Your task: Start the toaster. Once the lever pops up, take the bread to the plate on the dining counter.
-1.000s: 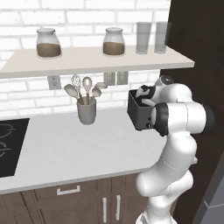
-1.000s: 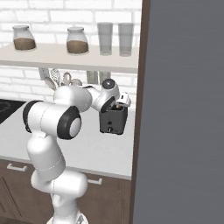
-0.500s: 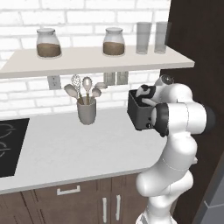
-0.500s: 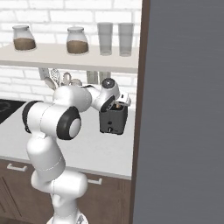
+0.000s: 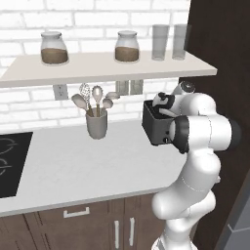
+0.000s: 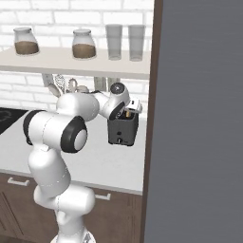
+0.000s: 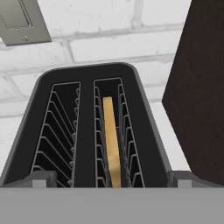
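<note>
Directly beneath our end effector (image 7: pixel 112 181) sits the toaster (image 7: pixel 87 131), a dark boxy appliance with two long top slots lined with wire guides. Our end effector's two finger tips (image 7: pixel 41 179) stand spread as wide as they go, one over each end of the toaster's top, and they hold nothing. Between them, in the slot nearer the dark wall panel, we see the bread (image 7: pixel 111 142), a pale tan slice standing on edge, sunk down inside the wire guides. The other slot beside it shows bare wire.

From the left base view, our end effector (image 5: pixel 163 105) hangs just above the toaster (image 5: pixel 154 128), which stands on the white worktop (image 5: pixel 73 161) close to a tall dark panel (image 5: pixel 219 49). Well off to the side of the end effector, away from that panel, a grey utensil cup (image 5: pixel 96 124) holds spoons and a whisk. Farther still on that side, a black hob (image 5: pixel 10 163) is set into the worktop.

Above the end effector runs a pale shelf (image 5: pixel 97 66) against the white brick wall, carrying two lidded jars (image 5: pixel 53 48) of brown contents and two clear glasses (image 5: pixel 160 42).

From the right base view, the toaster (image 6: pixel 124 130) shows a small light knob low on its front.
</note>
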